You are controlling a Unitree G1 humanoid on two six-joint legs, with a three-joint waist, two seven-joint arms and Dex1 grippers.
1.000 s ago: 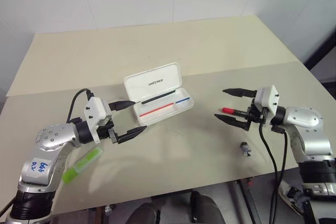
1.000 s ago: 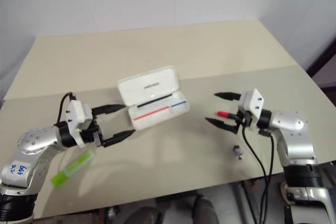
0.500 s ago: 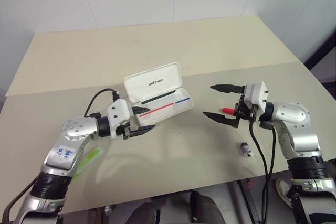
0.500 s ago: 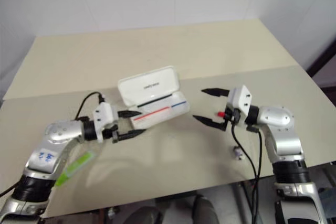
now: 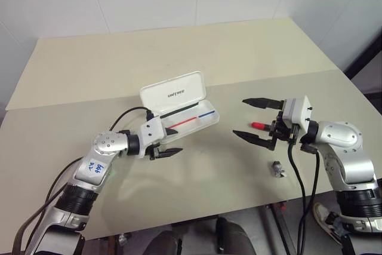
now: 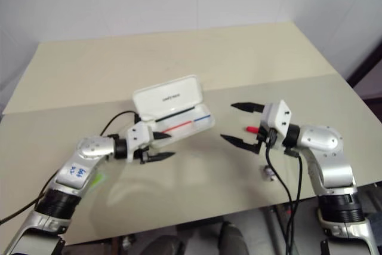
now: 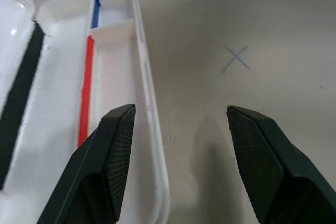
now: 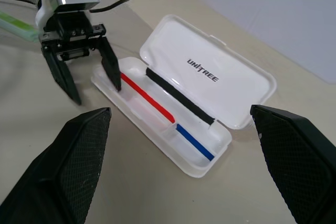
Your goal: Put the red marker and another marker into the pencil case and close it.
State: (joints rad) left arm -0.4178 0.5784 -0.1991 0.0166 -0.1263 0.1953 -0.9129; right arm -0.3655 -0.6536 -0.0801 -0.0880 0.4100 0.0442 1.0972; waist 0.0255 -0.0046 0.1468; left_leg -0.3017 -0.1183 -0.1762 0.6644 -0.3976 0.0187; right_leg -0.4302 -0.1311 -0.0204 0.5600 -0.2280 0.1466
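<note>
The white pencil case (image 5: 179,107) lies open mid-table, lid (image 8: 210,74) raised, with red and blue stripes in its tray. My left gripper (image 5: 172,141) is open at the case's near-left end. One finger (image 7: 113,150) hangs over the tray and the other over the bare table, so the front wall runs between them untouched. The red marker (image 5: 261,126) lies on the table to the right. My right gripper (image 5: 251,119) hovers open over it, pointing toward the case. The lime-green marker (image 8: 18,26) lies on the table behind my left arm.
A small grey-black stub (image 5: 277,169) sits near the table's front edge, beneath my right arm. A faint blue cross (image 7: 236,57) marks the table in front of the case. The beige table (image 5: 197,52) stretches far behind the case.
My left arm swung right and down from above the green marker to the case's end, and its jaws narrowed a little. The right gripper stayed open over the red marker.
</note>
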